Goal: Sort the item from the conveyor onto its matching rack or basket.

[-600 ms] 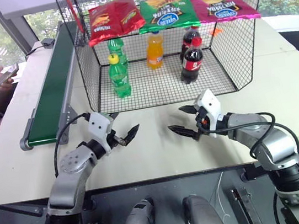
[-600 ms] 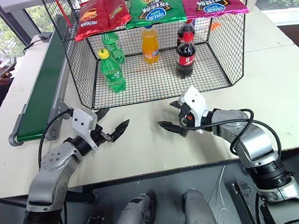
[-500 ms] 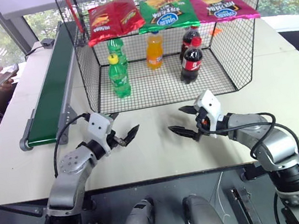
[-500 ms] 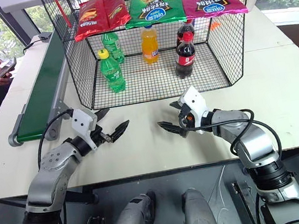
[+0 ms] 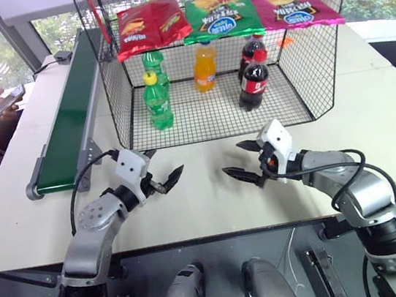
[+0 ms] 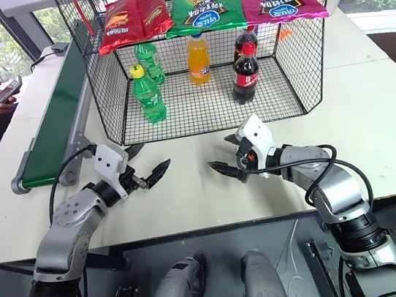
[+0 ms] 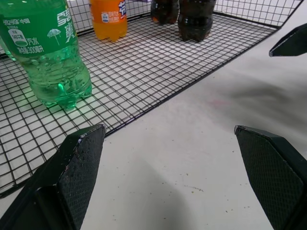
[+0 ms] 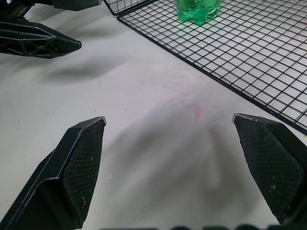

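The left pincer (image 5: pixel 163 180) and the right pincer (image 5: pixel 243 161), each a pair of black textured fingers on a white and grey wrist, are held spread wide and empty just above the pale desk (image 5: pixel 213 205), their tips turned toward each other with a bare gap between. From this a waiting step is judged to be in hand: nothing is gripped, and no blue-capped orange soda bottle can be made out on the long dark green conveyor belt (image 5: pixel 69 122) in its grey metal frame, which runs along the robot's left side of the desk. The next move is judged to call for the arrival of that bottle on the belt, a reach by the left pincer toward the belt's near end, and a firm closing around the bottle's body. Beyond the pincers the large black wire-mesh cage (image 5: pixel 298 75) is set, its open-fronted lower compartment holding two green soda bottles (image 5: pixel 156 99), an orange soda bottle with a blue cap (image 5: pixel 205 66) and two dark cola bottles (image 5: pixel 253 78); free mesh floor is left beside the orange one. On the cage's flat top three chip bags (image 5: pixel 223 13) are laid, red, green and pink. At the far left a person's hand (image 5: pixel 1 102) with a phone is seen, and windows with greenery lie behind.
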